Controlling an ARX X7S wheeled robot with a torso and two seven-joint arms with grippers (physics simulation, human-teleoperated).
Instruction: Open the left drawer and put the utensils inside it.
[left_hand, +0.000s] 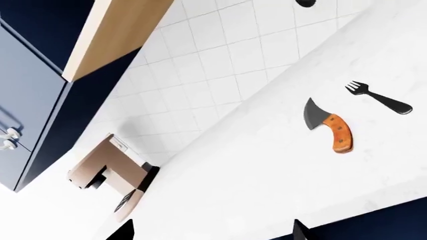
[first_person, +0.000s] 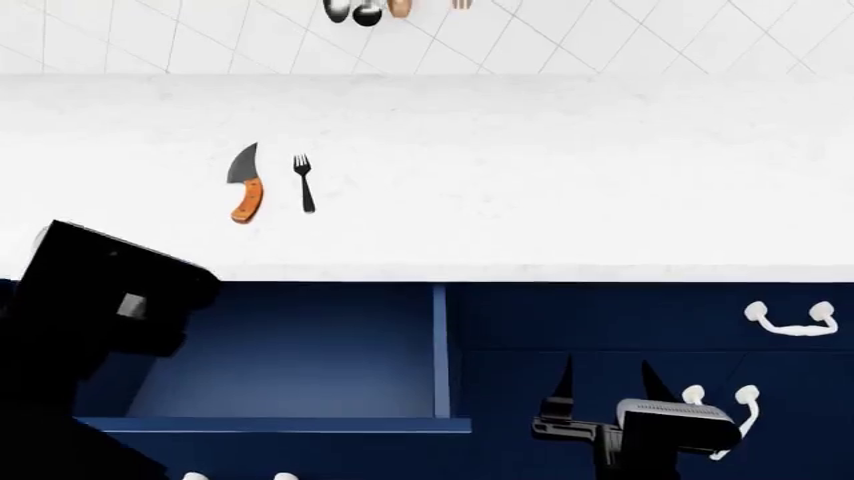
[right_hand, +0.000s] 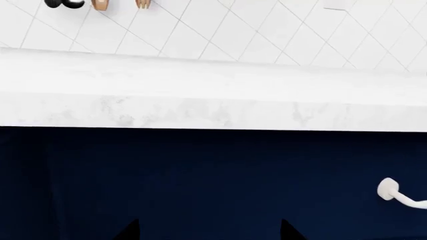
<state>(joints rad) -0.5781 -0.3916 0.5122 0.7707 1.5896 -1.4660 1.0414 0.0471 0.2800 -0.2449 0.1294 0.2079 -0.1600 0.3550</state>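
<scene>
The left drawer (first_person: 294, 350) stands pulled out below the counter edge, and its blue interior holds nothing. Two utensils lie side by side on the white counter (first_person: 534, 170) behind it: an orange-handled knife (first_person: 244, 185) (left_hand: 330, 126) and a slim black fork (first_person: 304, 183) (left_hand: 378, 97). My left gripper (left_hand: 212, 232) is open above the counter, apart from both utensils. In the head view only that arm's black body (first_person: 94, 320) shows, over the drawer's left end. My right gripper (first_person: 607, 385) (right_hand: 208, 232) is open in front of the navy cabinet front, right of the drawer.
White curved handles (first_person: 794, 320) (right_hand: 400, 195) sit on the navy fronts to the right. A beige appliance (left_hand: 110, 175) stands on the counter by the tiled wall, under a wooden shelf (left_hand: 120, 35). Spoons hang on the wall (first_person: 360, 10).
</scene>
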